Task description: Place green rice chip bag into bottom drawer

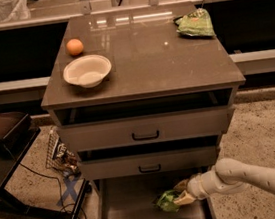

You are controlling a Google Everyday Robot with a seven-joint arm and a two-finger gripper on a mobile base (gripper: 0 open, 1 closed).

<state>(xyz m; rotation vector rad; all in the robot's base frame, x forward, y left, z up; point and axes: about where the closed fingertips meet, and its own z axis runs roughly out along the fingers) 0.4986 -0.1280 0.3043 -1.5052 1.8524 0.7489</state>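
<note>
The green rice chip bag (166, 200) is a small bright green crumpled bag held just above the floor of the open bottom drawer (136, 217), toward its right side. My gripper (180, 193) reaches in from the right on a white arm and is shut on the bag's right end. The drawer is a pale grey shallow tray pulled out below the two drawers with black handles.
A white bowl (87, 71) and an orange (74, 46) sit on the cabinet top at left. A paler flat green bag (195, 24) lies at the back right. A dark side table (3, 144) and cables stand to the left.
</note>
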